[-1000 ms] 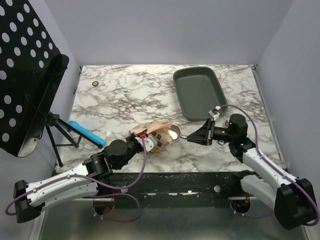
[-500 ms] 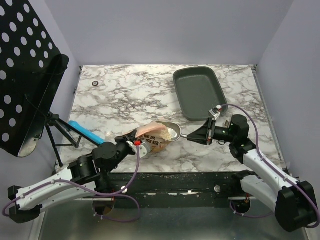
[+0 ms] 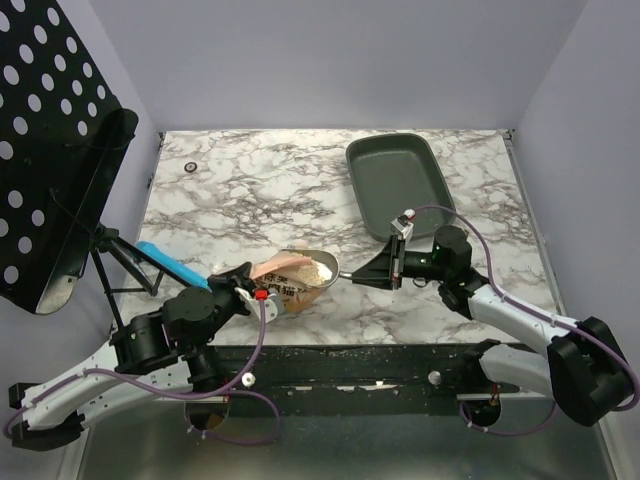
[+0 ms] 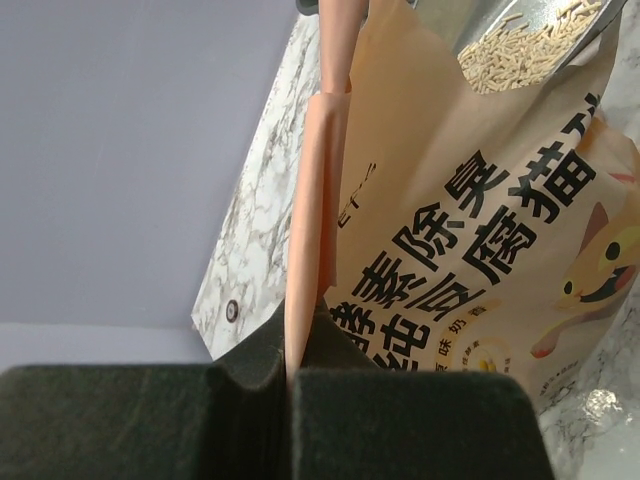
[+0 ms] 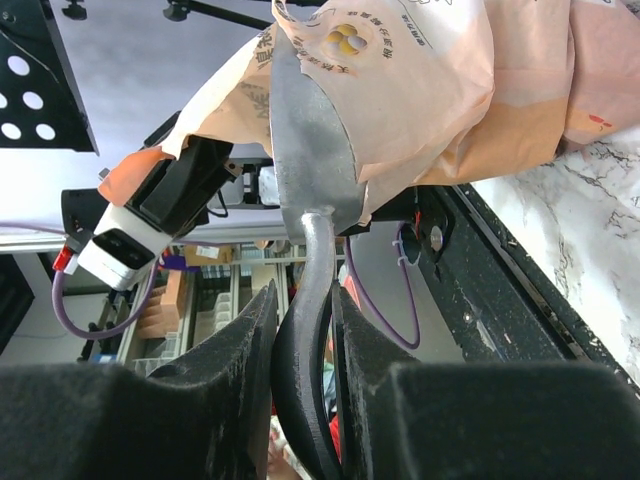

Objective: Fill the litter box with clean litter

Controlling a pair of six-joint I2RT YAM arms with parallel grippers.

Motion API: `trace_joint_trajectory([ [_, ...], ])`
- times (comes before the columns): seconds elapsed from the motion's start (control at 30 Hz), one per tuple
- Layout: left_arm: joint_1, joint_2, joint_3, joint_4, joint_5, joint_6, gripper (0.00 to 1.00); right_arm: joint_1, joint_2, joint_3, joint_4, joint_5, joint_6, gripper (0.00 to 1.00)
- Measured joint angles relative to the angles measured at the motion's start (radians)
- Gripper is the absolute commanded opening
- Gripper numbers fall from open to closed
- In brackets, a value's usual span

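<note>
The dark grey litter box [image 3: 397, 184] lies at the back right of the marble table, with nothing in it. My left gripper [image 3: 256, 291] is shut on the edge of the orange-tan litter bag [image 3: 288, 283], seen close in the left wrist view [image 4: 470, 250]. My right gripper [image 3: 388, 267] is shut on the handle of a grey scoop [image 3: 316, 268], whose bowl sits at the bag's mouth with pale tan clean litter [image 3: 313, 267] in it. The litter also shows in the left wrist view [image 4: 530, 50]. The scoop's underside [image 5: 305, 140] and handle show in the right wrist view.
A blue object [image 3: 172, 264] lies at the table's left edge beside a black tripod leg [image 3: 122, 262]. A black perforated panel [image 3: 50, 150] stands at the far left. A small dark ring [image 3: 190, 167] lies at the back left.
The left arm has pulled back left with the bag. The right gripper has moved left with the scoop, whose bowl now holds pale litter.
</note>
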Motion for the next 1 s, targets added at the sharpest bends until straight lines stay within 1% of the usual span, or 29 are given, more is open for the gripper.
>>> trace_joint_trajectory([
  [0.1,0.002,-0.008,-0.004,-0.009,0.001,-0.028,0.0,0.007,0.002,0.004,-0.002,0.008,-0.001,0.0],
  [0.2,0.005,0.003,-0.026,0.035,0.002,-0.072,0.0,0.009,-0.003,0.009,-0.028,0.016,-0.019,0.0],
  [0.33,0.01,0.098,-0.069,0.163,0.029,-0.151,0.0,0.009,-0.024,-0.004,-0.074,0.032,-0.044,0.0],
  [0.47,0.014,0.223,-0.07,0.24,0.093,-0.22,0.0,0.009,-0.048,-0.06,-0.086,0.042,-0.047,0.0],
  [0.57,0.015,0.269,-0.08,0.282,0.132,-0.245,0.0,0.008,-0.07,-0.091,-0.092,0.043,-0.047,0.0],
  [0.67,0.015,0.26,-0.115,0.336,0.15,-0.256,0.0,-0.007,-0.107,-0.108,-0.101,0.043,-0.048,0.0],
  [0.77,0.014,0.216,-0.16,0.389,0.158,-0.264,0.0,-0.037,-0.144,-0.115,-0.124,0.041,-0.059,0.0],
  [0.9,0.014,0.174,-0.183,0.412,0.163,-0.276,0.0,-0.074,-0.182,-0.121,-0.165,0.031,-0.076,0.0],
  [1.0,0.014,0.181,-0.187,0.426,0.163,-0.278,0.0,-0.091,-0.218,-0.121,-0.211,0.026,-0.096,0.0],
])
